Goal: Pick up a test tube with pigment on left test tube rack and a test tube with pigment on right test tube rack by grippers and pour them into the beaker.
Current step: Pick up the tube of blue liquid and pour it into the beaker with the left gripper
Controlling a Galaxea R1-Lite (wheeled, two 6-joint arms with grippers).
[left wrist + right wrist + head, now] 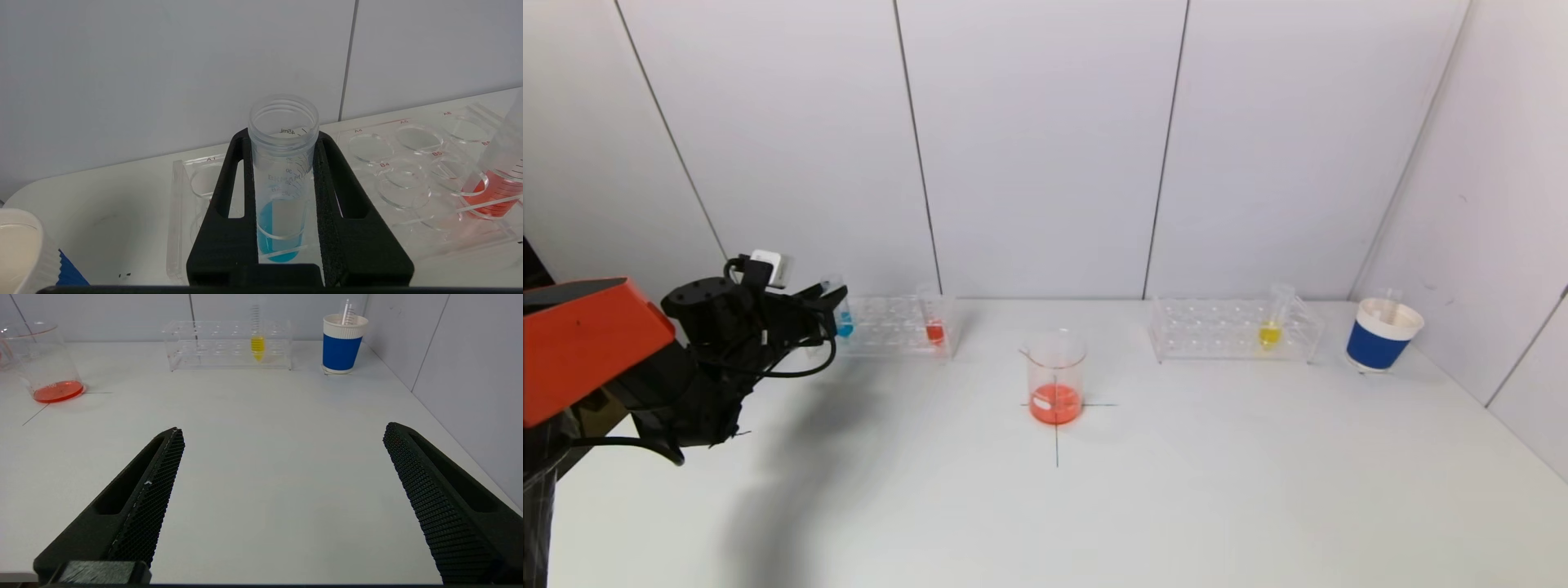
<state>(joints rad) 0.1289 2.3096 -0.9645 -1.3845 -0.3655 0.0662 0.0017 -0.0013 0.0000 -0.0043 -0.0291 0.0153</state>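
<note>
Left wrist view shows the left gripper [284, 192] jaws clamped on the blue-pigment test tube [282, 179] in the left rack [408, 179], ready for lifting, while the right gripper [282, 506] jaws wait wide apart.

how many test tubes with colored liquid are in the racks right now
3. The blue tube sits in the left rack, with the left gripper closed around it. The red tube stands in the same rack. The yellow tube stands in the right rack.
</note>
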